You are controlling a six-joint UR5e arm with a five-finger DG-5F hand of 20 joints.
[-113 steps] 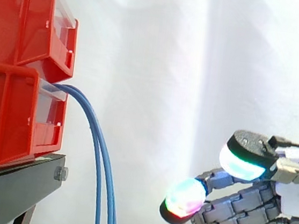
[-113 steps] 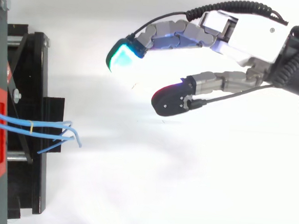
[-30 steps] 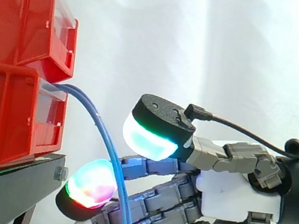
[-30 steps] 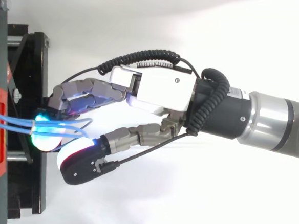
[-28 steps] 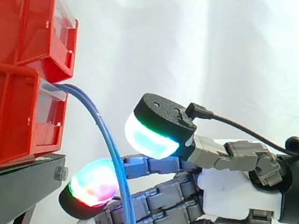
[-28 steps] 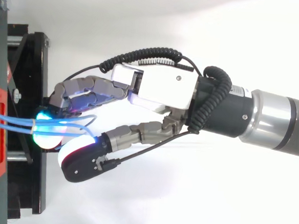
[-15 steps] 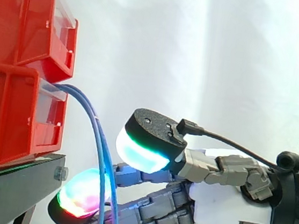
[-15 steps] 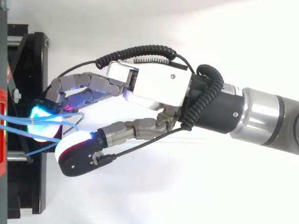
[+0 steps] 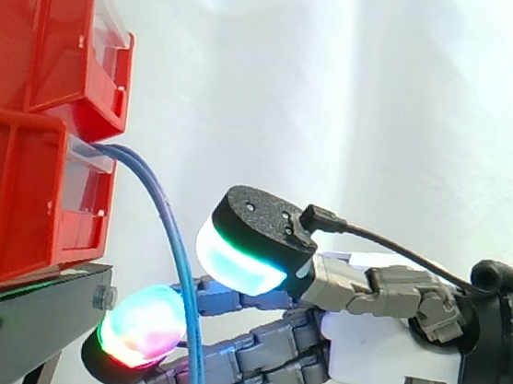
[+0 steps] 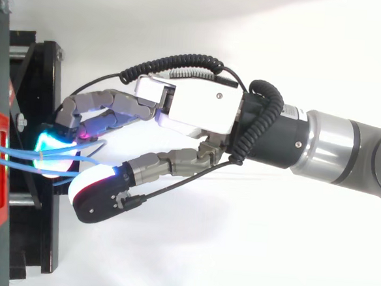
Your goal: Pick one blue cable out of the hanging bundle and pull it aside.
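My hand (image 10: 193, 110) is half open, the blue cables (image 9: 139, 165) hanging from the lower bin (image 9: 14, 202) between thumb and fingers, so closing now may trap two together rather than one.

Red bins (image 9: 25, 193) and the black stand (image 9: 30, 310) block the left; open room lies above the robot hand (image 9: 378, 349).

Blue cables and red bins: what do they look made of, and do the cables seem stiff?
Blue cables: a thin, smooth jacket with a slight sheen, probably plastic or rubber. They droop from the bin in a soft curve, so they are likely flexible. Red bins: glossy moulded plastic, judging by the ribs and highlights. The clear front panel looks like see-through plastic.
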